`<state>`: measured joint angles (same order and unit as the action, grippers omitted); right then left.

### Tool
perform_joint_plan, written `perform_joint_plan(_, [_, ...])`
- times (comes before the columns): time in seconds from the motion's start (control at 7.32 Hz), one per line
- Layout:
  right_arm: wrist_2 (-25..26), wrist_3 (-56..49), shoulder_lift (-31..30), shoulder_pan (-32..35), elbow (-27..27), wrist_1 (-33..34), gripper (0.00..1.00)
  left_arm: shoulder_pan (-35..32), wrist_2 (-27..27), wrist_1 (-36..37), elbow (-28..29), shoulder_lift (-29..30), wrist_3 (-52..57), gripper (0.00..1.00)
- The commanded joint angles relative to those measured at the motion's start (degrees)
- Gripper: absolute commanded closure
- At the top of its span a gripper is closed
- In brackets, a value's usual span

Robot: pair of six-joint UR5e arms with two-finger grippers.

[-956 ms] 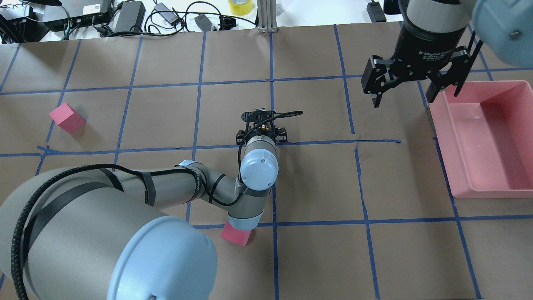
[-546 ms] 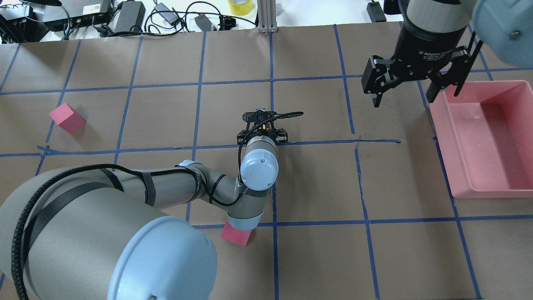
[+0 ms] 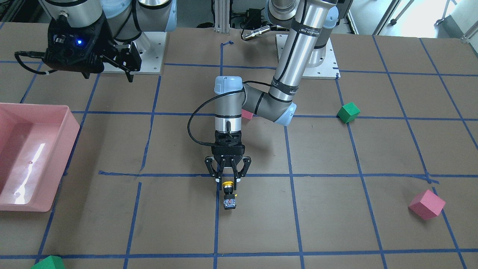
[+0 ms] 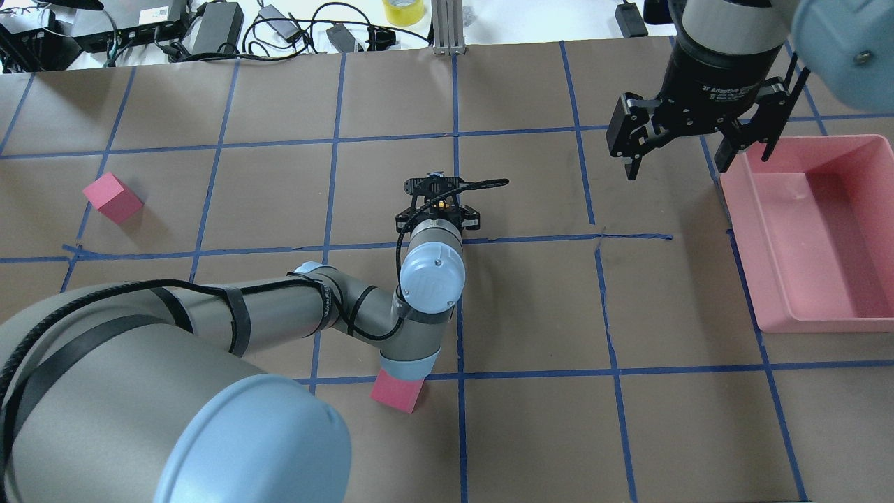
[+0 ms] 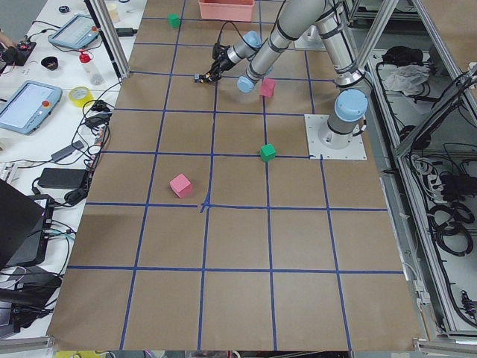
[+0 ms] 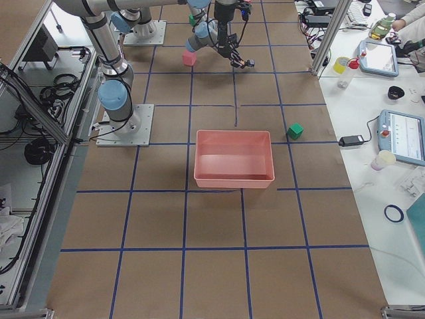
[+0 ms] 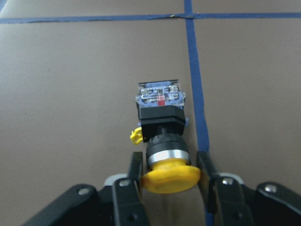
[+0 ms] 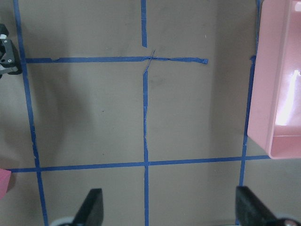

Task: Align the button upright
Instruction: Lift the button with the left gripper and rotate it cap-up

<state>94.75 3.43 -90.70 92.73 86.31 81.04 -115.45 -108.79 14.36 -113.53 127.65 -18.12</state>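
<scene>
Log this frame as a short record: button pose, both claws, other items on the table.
button: lying on its side, cap end toward the robot, not yet upright
left claw: shut on the button at its cap end
right claw: open, empty, raised beside the pink bin
other items: pink cubes; green cubes
</scene>
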Motion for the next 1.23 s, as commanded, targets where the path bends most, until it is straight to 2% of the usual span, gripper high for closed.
perform_joint_plan(0.0, [0.0,0.0,0.0,0.0,0.0,0.0,0.0,4.0,5.6,-11.2,0.6,-5.7,0.3,0.86])
perform_joint_plan(0.27, [0.0,0.0,0.0,0.0,0.0,0.0,0.0,6.2,7.9,-30.0,3.8,-12.3,-1.3,0.86])
perform_joint_plan(0.55, [-0.1,0.0,0.0,0.0,0.0,1.2,0.0,6.6,12.4,-57.5,15.6,-15.9,-8.7,0.86])
perform_joint_plan(0.68, [0.0,0.0,0.1,0.0,0.0,1.0,0.0,6.6,15.2,-66.6,19.8,-16.0,-14.6,0.86])
perform_joint_plan(0.82, [0.0,0.0,0.0,0.0,0.0,1.0,0.0,7.8,20.7,-69.8,20.9,-15.9,-21.0,0.86])
perform_joint_plan(0.96, [-0.1,0.0,0.1,0.0,0.0,1.4,0.0,9.4,24.6,-74.9,21.7,-15.9,-29.5,0.9])
perform_joint_plan(1.09, [-0.1,0.0,0.0,0.0,0.0,1.2,0.0,10.5,30.9,-76.5,21.7,-15.5,-36.5,0.92])
